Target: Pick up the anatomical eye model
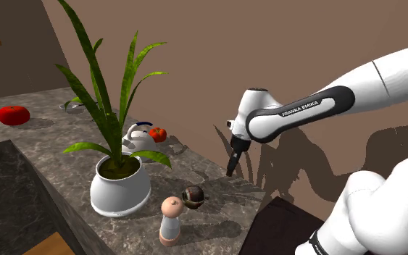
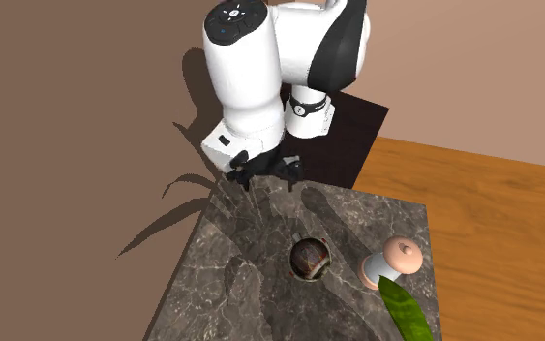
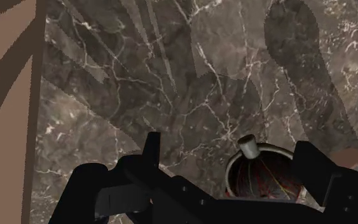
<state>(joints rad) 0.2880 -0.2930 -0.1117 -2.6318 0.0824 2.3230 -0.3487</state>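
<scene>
White veins run through the dark grey counter [image 1: 50, 141]; the eye model [image 1: 193, 195] is reddish-brown, the pot [image 1: 120, 190] white.

In the shoulder view the eye model [image 1: 193, 195] has bare marble counter [image 1: 217, 177] from its 12 to its 3 o'clock, and clear air between it and the gripper [image 1: 230, 171] hanging high at its 1 o'clock. A taller pink-capped white shaker [image 1: 171, 221] stands just beside it at 7 o'clock. The white plant pot [image 1: 120, 187] blocks 9 o'clock, its lowest leaf [image 1: 155, 157] reaching out at 10 o'clock; a kettle [image 1: 138, 135] sits well apart at 11
</scene>
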